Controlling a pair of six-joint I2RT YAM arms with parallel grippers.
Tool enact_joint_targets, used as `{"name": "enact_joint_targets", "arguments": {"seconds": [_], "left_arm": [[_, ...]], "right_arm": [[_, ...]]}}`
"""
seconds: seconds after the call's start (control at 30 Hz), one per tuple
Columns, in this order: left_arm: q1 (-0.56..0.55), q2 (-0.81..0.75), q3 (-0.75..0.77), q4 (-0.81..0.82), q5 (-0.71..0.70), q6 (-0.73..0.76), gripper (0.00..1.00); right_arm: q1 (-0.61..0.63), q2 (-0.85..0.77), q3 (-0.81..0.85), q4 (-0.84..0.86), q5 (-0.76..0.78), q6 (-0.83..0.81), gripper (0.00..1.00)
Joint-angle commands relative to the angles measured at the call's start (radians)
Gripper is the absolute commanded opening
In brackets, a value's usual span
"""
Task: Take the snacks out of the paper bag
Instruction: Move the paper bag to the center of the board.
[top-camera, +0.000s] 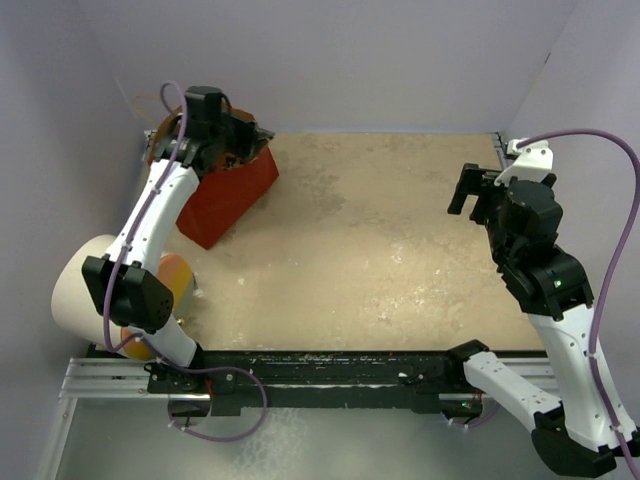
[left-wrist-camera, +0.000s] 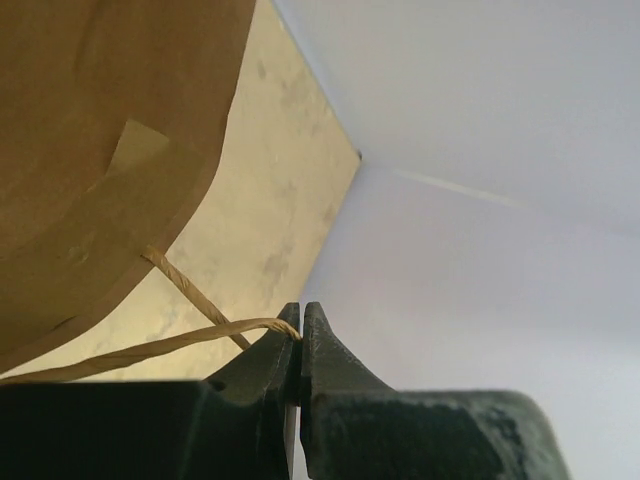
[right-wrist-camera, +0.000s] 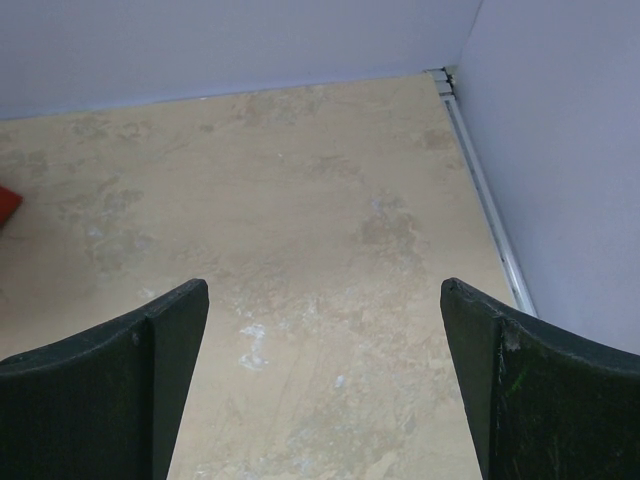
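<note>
The left pincer (left-wrist-camera: 302, 312) clamps the paper bag (top-camera: 235, 190) by its string handle (left-wrist-camera: 150, 347); the right pincer (right-wrist-camera: 322, 290) gapes far off.

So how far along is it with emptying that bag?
Barely started: no snacks show on the table. In hand: the left claw is pinched shut on the string handle of the paper bag. The right claw hangs open, empty. Left: getting the snacks out.
</note>
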Motion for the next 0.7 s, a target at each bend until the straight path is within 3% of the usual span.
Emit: {"name": "enact_joint_targets", "arguments": {"seconds": [0.0, 0.17, 0.33, 0.67], "left_arm": [[-0.089, -0.021, 0.006, 0.115, 0.099, 0.013, 0.04], [-0.162, -0.051, -0.011, 0.081, 0.155, 0.044, 0.04], [-0.242, -0.151, -0.120, 0.081, 0.192, 0.057, 0.04], [-0.367, -0.474, -0.345, -0.092, 0.129, 0.061, 0.04]], "right_arm": [[0.007, 0.008, 0.039, 0.046, -0.034, 0.015, 1.00], [0.007, 0.017, 0.054, 0.027, -0.059, 0.036, 1.00], [0.007, 0.036, 0.097, -0.025, -0.106, 0.137, 1.00], [0.007, 0.011, 0.092, -0.174, -0.208, 0.383, 1.00]]}}
